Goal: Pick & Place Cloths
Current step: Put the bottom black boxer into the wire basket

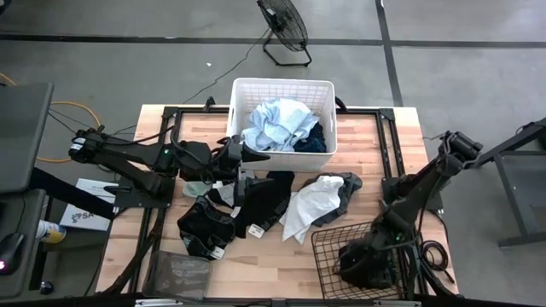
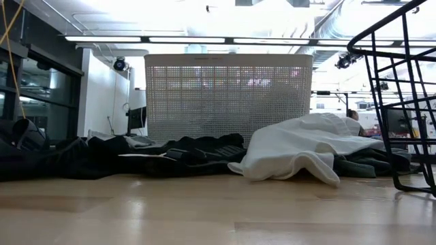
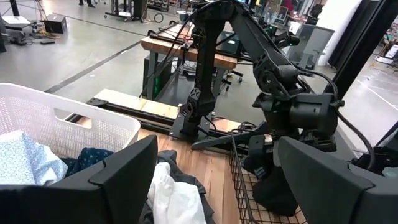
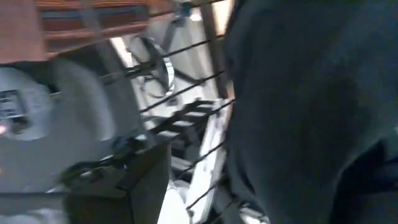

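Note:
A light blue cloth [image 1: 277, 124] and a dark navy one [image 1: 314, 141] lie in the white laundry basket [image 1: 281, 83]. On the table lie two black cloths [image 1: 266, 200] [image 1: 205, 223], a white-grey cloth [image 1: 311, 205] and, behind the black ones, a sage green one [image 1: 181, 275]. My left gripper [image 1: 247, 156] hangs open and level beside the basket's near left corner, with nothing between its fingers [image 3: 118, 180]. My right gripper [image 1: 368, 256] is down in the black wire basket [image 1: 328, 243], open, over a dark cloth [image 3: 273, 193]. My right gripper stands open, slanting down into the wire basket. The dark cloth [image 4: 311, 112] bulks close beside one finger [image 4: 143, 186] and hides the other. Whether either finger touches the cloth, I cannot tell.
A black metal frame [image 1: 388, 145] runs round the tabletop. A floor fan [image 1: 286, 30] stands beyond the table's far edge. Bare wood [image 1: 273, 264] shows between the dark grey thing near the front edge and the wire basket.

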You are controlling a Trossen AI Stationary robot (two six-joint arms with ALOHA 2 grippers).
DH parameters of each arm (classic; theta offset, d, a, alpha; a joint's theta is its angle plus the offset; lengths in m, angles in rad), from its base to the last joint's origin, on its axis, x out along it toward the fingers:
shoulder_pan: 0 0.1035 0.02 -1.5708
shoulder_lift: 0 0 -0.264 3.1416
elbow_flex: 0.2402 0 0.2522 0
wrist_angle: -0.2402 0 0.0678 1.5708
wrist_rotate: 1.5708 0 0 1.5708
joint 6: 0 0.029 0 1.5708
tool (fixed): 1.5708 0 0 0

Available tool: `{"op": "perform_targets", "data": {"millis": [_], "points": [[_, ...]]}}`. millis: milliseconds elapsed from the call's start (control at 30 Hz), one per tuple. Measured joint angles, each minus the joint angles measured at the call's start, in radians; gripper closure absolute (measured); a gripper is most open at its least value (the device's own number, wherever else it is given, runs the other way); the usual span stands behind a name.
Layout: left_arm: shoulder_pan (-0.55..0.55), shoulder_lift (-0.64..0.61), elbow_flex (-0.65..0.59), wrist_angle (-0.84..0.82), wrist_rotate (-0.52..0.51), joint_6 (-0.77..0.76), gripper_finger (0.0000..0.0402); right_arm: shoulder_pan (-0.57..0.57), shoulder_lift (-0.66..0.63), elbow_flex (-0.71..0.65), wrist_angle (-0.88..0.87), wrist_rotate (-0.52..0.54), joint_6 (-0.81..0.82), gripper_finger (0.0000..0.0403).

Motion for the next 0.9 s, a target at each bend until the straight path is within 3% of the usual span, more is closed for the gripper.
{"op": "perform_targets", "data": {"millis": [100, 533, 900], "points": [[0.0, 0.0, 0.0, 0.0, 0.0, 0.0, 0.0074, -0.01, -0.043, 0.0, 0.015, -0.012, 0.023, 0.0148], [0.0, 0.0, 0.0, 0.0, 0.0, 0.0, 0.0073, -0.009, -0.276, 0.0, -0.008, 0.169, 0.085, 0.0152], [0.0, 0.0, 0.0, -0.001, 0.0, 0.0, 0.0073, -0.006, -0.23, 0.0, -0.103, 0.189, -0.044, 0.0152]]}}
